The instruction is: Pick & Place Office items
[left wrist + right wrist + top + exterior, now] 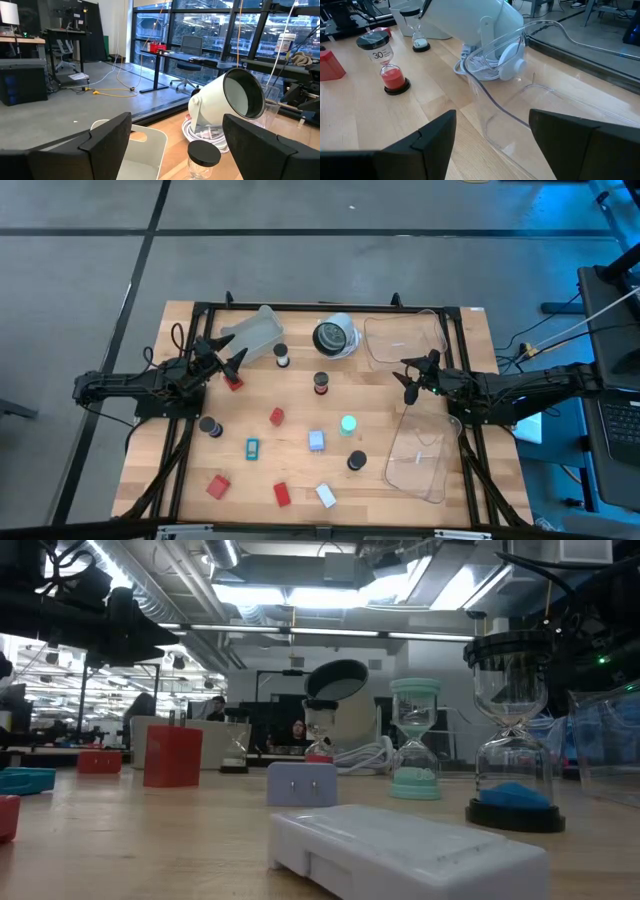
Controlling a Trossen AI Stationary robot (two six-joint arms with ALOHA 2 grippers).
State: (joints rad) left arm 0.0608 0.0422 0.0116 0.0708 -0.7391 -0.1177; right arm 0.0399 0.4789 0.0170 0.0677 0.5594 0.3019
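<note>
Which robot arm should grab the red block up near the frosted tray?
Left, probably. The left pincer hangs open right beside that red block. The right pincer sits far across the table by the clear tray.

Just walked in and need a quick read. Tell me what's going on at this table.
Nothing is being held yet. The left gripper hangs open over a red block near the table's left edge. The right gripper hangs open between the two clear trays. Red, white and blue blocks and small sand timers lie scattered across the wooden table.
</note>
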